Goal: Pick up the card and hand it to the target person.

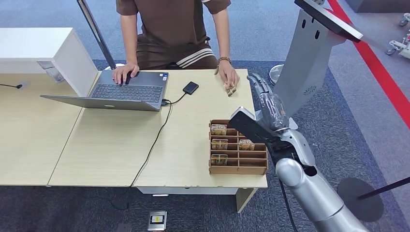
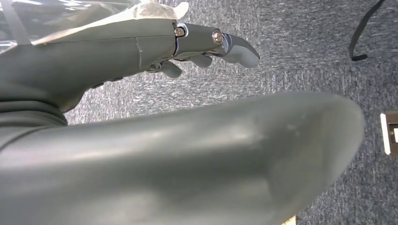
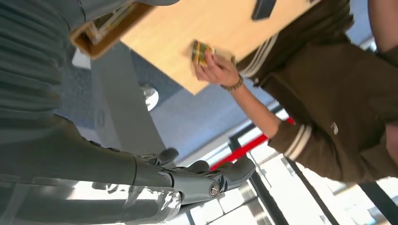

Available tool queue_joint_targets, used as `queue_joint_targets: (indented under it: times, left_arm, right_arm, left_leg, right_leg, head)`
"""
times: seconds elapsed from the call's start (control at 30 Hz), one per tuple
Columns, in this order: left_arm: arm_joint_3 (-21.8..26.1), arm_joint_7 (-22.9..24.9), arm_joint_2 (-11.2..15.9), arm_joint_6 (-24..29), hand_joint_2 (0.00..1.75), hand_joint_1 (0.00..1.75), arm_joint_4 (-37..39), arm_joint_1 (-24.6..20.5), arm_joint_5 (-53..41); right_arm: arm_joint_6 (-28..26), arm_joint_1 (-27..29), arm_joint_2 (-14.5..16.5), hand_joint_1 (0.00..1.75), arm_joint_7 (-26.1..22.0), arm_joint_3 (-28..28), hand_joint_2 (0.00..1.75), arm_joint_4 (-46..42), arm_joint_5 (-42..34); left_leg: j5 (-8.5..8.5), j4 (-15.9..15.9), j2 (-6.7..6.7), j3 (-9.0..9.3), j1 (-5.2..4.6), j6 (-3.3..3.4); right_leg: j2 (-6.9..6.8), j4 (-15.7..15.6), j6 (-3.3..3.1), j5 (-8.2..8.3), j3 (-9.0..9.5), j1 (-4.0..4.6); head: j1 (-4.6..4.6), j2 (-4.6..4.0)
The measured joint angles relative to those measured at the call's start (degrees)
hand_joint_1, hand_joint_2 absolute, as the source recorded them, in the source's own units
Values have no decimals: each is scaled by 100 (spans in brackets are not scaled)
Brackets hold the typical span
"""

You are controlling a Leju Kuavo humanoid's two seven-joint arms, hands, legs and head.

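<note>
The card (image 1: 231, 89) lies at the table's far right corner under the fingers of a person in a brown top (image 1: 169, 29), who pinches it; it also shows in that person's hand in the right wrist view as the card (image 3: 201, 50). My right hand (image 1: 268, 104) reaches out just right of the table edge, a short way from the card, fingers (image 3: 220, 176) spread and holding nothing. My left hand (image 2: 187, 47) hangs over grey carpet with fingers extended and empty. A wooden card rack (image 1: 238, 166) under my right forearm holds several more cards (image 1: 218, 129).
An open laptop (image 1: 126, 92) sits at the far side with the person's other hand on it. A black drive (image 1: 190, 87) trails a cable across the table. A grey stand (image 1: 309, 53) rises right of my hand. A white box (image 1: 43, 48) is far left.
</note>
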Motion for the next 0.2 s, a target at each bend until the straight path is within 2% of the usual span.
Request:
queue_joint_targets:
  times: [0.1,0.2]
  left_arm:
    - [-1,8,0,16,0,0,0,3,69]
    - [-1,26,0,50,0,0,0,8,120]
  right_arm:
    - [75,152,-70,0,87,3,175,-49,-447]
    - [53,312,-134,0,186,-1,175,-144,-571]
  left_leg:
    - [0,0,0,-1,0,0]
    - [0,0,0,-1,-1,0]
  right_leg:
    - [0,0,0,0,-1,0]
    - [1,-1,0,0,-2,0]
  head:
    - [0,0]
    - [-1,1]
